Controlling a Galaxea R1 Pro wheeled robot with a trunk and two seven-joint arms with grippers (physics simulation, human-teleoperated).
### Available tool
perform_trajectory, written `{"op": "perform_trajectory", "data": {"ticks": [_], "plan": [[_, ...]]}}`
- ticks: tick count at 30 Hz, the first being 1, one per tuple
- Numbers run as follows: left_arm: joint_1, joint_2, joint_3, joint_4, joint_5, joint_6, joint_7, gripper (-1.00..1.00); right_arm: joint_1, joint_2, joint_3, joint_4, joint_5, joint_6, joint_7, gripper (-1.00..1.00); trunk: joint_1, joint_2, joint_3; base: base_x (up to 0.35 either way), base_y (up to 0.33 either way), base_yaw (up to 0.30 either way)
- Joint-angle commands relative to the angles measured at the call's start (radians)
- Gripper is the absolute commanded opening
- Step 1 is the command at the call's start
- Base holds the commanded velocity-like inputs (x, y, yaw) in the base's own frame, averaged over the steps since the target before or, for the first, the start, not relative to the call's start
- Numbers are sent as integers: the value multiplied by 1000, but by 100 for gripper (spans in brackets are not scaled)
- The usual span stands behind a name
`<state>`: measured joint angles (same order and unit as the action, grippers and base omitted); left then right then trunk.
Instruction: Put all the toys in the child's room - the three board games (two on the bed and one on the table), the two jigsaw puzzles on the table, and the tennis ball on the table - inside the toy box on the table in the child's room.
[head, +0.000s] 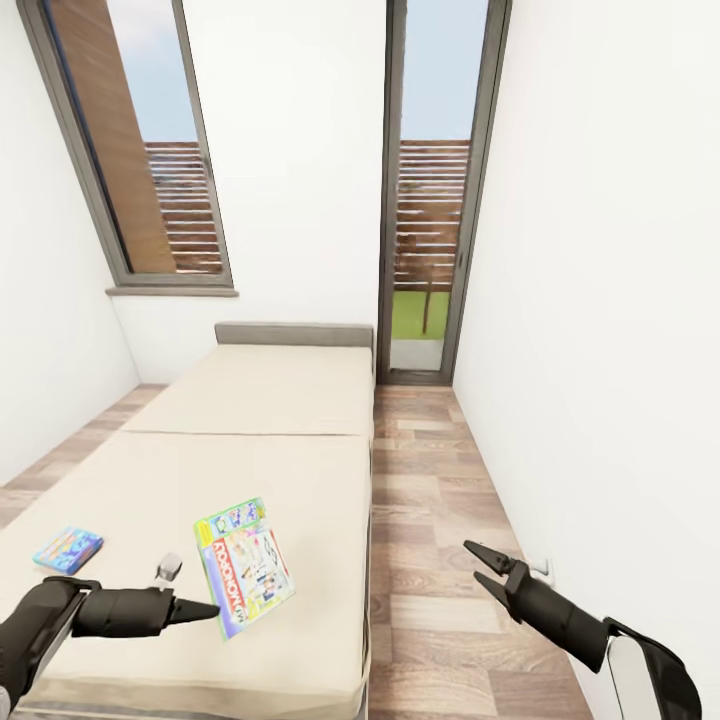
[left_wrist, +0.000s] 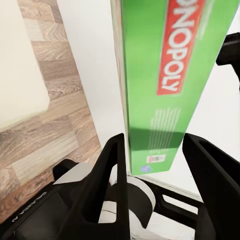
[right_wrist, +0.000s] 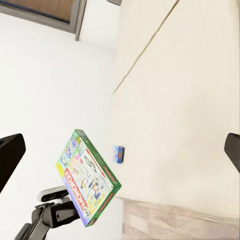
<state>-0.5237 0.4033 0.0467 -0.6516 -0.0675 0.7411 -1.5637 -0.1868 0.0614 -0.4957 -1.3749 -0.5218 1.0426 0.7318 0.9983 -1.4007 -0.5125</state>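
At the near left, the left hand (head: 205, 611) is closed on the lower edge of the Monopoly game box (head: 245, 566), holding it tilted and clear above the bed (head: 300, 470); the left wrist view shows the box edge (left_wrist: 165, 85) clamped between both fingers (left_wrist: 112, 185). At the near right, the right hand (head: 478, 563) hangs over the wood floor (head: 440, 520) with its fingers parted, gripping nothing. Farther left, a small blue game box (head: 68, 549) lies flat on the mattress, well apart from the lifted box. Beyond the bed's grey headboard (head: 293, 333) stand a window (head: 140, 150) and a tall glazed door (head: 435, 190).
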Motion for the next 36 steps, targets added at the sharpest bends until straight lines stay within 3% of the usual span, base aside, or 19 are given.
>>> {"op": "perform_trajectory", "data": {"ticks": [1,6,8,12,20,36], "plan": [[-1,0,-1,-2,-7,11,-7,-100,-1,2,-2,0,6,4,-7,100,-4,7,2,0,0,0],[-3,0,-10,-7,-2,9,-7,-100,-2,4,18,-1,7,3,-68,100,-23,42,18,0,0,0],[-4,-1,-12,-8,0,8,-7,-100,-2,4,54,1,9,0,-86,100,-31,56,24,0,0,0],[-4,-8,-14,-9,0,4,-7,-100,-2,4,88,3,7,-47,-95,100,-46,84,37,0,0,0],[-4,-14,-14,-10,-1,-1,-7,-100,-2,3,99,26,6,-114,-98,100,-77,140,62,0,0,0],[-4,-11,-14,-11,-1,-2,-7,-100,-2,5,100,42,5,-126,-96,100,-138,252,112,0,0,0]]}}
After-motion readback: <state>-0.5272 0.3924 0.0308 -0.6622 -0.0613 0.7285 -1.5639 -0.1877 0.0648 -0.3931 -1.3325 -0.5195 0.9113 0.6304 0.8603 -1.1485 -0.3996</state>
